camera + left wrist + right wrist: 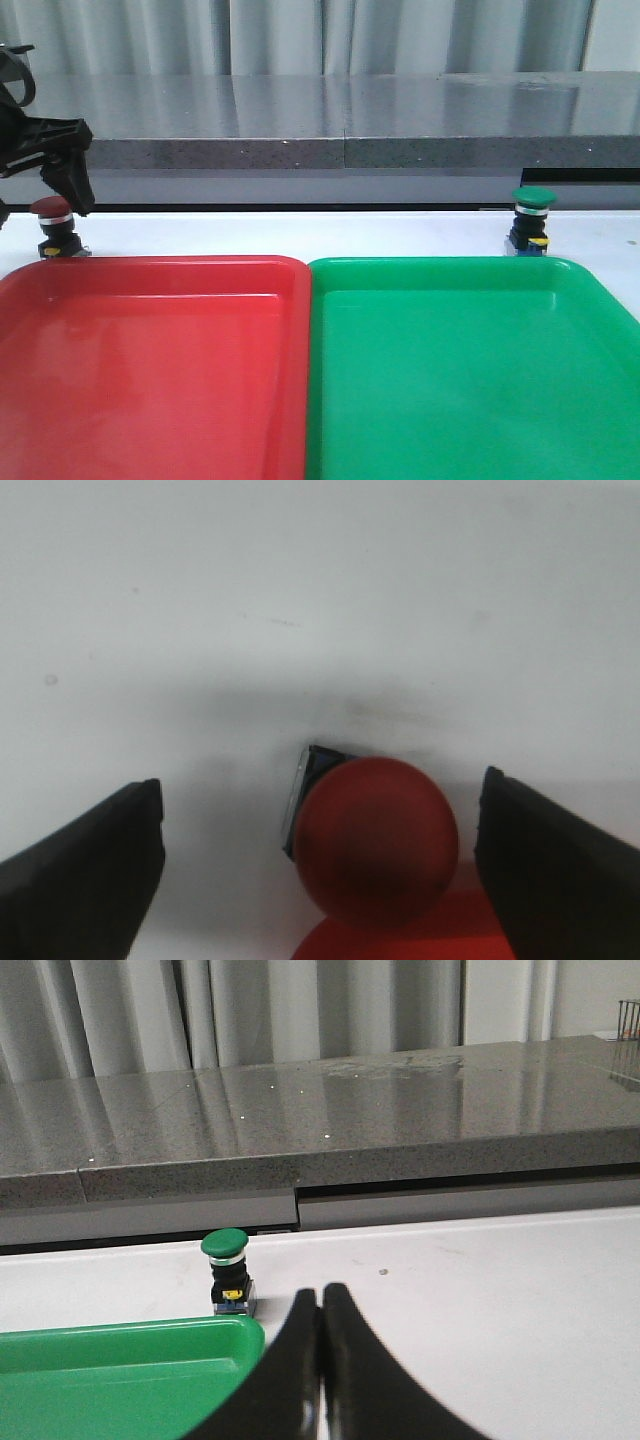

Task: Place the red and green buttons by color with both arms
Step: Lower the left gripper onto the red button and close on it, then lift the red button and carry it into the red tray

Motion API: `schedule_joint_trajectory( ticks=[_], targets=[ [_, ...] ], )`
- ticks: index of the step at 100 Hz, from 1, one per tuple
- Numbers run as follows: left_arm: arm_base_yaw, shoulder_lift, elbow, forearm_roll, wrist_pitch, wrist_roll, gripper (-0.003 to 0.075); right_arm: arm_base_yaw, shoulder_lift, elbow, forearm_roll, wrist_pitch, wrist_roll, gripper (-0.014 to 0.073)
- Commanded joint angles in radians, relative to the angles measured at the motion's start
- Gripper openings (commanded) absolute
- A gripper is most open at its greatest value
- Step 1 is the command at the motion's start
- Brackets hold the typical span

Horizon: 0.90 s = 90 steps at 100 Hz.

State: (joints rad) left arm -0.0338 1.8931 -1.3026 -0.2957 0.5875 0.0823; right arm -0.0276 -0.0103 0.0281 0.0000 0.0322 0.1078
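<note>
From the front, the red button (52, 228) stood on the table (300, 235) just behind the red tray (150, 360), with the green button (531, 220) behind the green tray (470, 370), each beside its matching colour. The left gripper (62, 175) hung tilted above the red button. The left wrist view showed its fingers (85, 870) spread wide on either side of the red cap, gripping nothing, seemingly lined up for a grasp. The right wrist view showed the right gripper (321, 1380) closed and empty, raised and well apart from the green button.
</note>
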Motion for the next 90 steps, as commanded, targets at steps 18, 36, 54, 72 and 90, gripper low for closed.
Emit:
schedule_joint_trajectory(
  ticks=[18,36,54,72,90],
  targets=[
    [-0.005,-0.014,-0.053,-0.029,-0.054,0.007,0.0525,-0.007,-0.022,-0.020,0.000,-0.077,-0.003,-0.0063],
    [-0.005,-0.014,-0.053,-0.031,-0.050,0.007,0.0267,-0.007,-0.022,-0.020,0.000,-0.077,-0.003,-0.0063],
    [-0.005,-0.019,-0.053,-0.029,-0.041,0.008,0.0135,-0.007,-0.022,-0.020,0.000,-0.077,-0.003,-0.0063],
    [-0.005,-0.090,-0.057,-0.034,-0.039,-0.030,0.0135,-0.007,-0.022,-0.020,0.000,-0.077,-0.003,-0.0063],
    [-0.022,-0.207,-0.039,-0.045,-0.047,-0.042,0.0135,-0.007,-0.022,-0.020,0.000,-0.077,-0.003,-0.0063]
  ],
)
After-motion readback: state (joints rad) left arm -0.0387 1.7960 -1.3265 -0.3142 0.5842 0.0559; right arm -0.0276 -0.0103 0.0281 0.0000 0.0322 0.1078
